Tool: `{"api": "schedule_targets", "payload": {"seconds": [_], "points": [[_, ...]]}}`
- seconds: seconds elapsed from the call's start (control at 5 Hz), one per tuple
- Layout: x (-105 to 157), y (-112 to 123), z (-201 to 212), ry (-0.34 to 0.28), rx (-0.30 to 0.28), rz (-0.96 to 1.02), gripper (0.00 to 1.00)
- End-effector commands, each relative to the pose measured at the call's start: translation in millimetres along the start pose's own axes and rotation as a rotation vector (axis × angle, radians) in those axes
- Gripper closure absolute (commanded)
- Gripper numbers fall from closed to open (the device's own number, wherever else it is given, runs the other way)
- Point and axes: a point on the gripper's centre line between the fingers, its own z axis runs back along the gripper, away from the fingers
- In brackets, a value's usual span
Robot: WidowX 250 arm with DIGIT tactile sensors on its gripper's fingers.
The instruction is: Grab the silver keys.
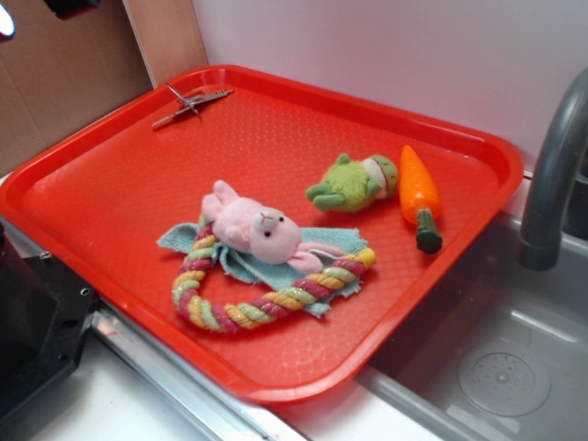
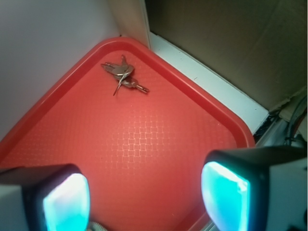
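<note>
Gaping wide and empty, the hand (image 2: 144, 195) hangs well short of the silver keys (image 2: 122, 74).

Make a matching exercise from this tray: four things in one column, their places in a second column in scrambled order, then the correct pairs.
Things:
1. silver keys
2. toy carrot
3. pink bunny
4. gripper

Places:
A. on the blue cloth and rope ring
B. open above bare tray, keys ahead
C. far corner of the tray
D. right of the green plush

Pairs: 1-C, 2-D, 3-A, 4-B
</note>
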Motion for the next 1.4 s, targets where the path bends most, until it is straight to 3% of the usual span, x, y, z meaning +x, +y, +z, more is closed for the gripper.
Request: {"api": "schedule_targets", "payload": {"seconds": [0.0,0.4,0.6,0.8,1.0,1.2], "points": [[0.3,5.8,6.2,-0.022,-0.004,0.001,0.00],[0.3,5.8,6.2,-0.022,-0.004,0.001,0.00],[9.6,-12.2,-12.7,-0.052,-0.051,0.056,0.00],[26.0,-17.1,-39.9,-0.090,-0.054,0.206,0.00],[36.9,-2.5,-65.7,-0.115,-0.029,0.283,0.00],[51.9,16.0,-87.9,-0.086,0.003,0.328,0.00]]}}
